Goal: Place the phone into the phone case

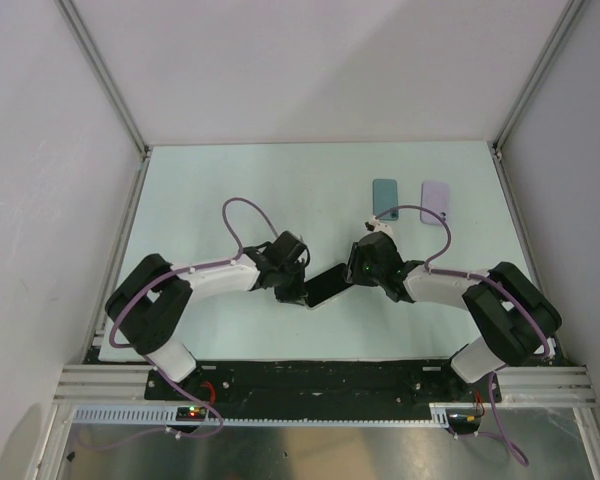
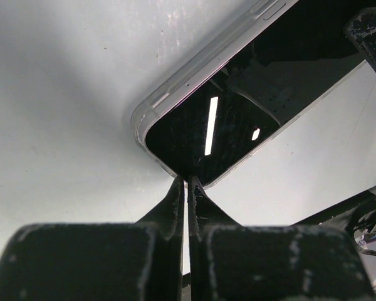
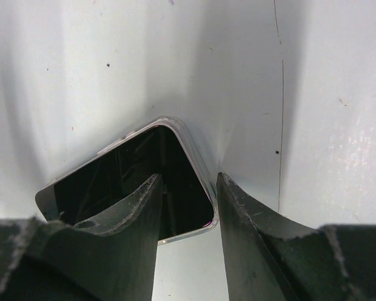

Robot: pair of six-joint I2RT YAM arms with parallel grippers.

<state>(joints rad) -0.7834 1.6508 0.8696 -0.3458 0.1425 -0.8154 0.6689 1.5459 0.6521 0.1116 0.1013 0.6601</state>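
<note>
- The phone [image 1: 325, 287] lies near the middle of the top view, slightly toward the bottom. Its black screen faces up and it sits slantwise on the pale table [image 1: 230, 180], between the two grippers.
- The left gripper [image 1: 298, 293] meets the phone's lower left end in the top view.
- In the left wrist view the left gripper [image 2: 185, 180] has its fingers [image 2: 172, 207] drawn almost together, with only a thin slit between them. The tips sit right at the nearest corner of the phone [image 2: 200, 138]. I cannot tell whether they pinch that corner or only touch it.
- In that view the phone runs from the centre of the frame to the upper right. Its pale edge is lit, and a bright bar of light is reflected in the glass.
- The right gripper [image 1: 357, 272] is at the phone's upper right end in the top view.
- In the right wrist view the right gripper [image 3: 188, 179] stands open, straddling a rounded corner of the phone [image 3: 113, 182]. One finger [image 3: 141, 213] lies over the screen; the other is just outside the pale edge, at the lower right of the frame.
- Toward the upper right of the top view, well apart from the phone, two flat rectangles lie side by side. One is a teal rectangle [image 1: 385, 200] and the other, to its right, is a lavender rectangle [image 1: 436, 202]. I cannot tell from here which of them is the case.
</note>
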